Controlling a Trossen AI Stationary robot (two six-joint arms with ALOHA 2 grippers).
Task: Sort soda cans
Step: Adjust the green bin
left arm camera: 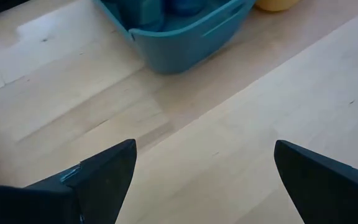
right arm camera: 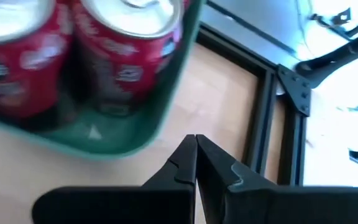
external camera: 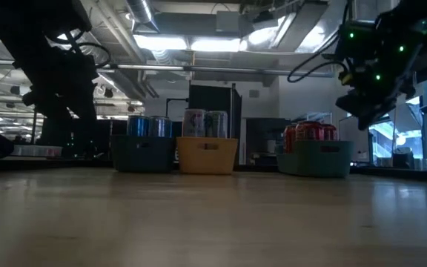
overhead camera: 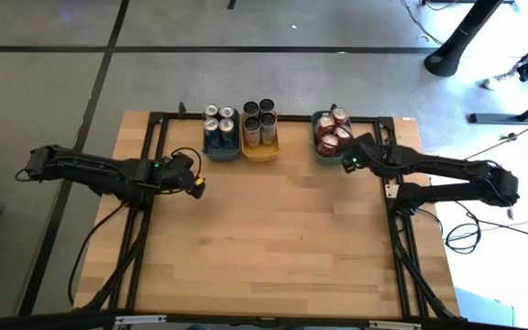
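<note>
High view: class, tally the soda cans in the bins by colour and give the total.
Blue cans: 4
Silver-grey cans: 4
Red cans: 4
Total: 12

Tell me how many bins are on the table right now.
3, in a row along the far edge: a teal bin on the left, a yellow bin touching it, and a green bin apart on the right. All hold cans.
</note>
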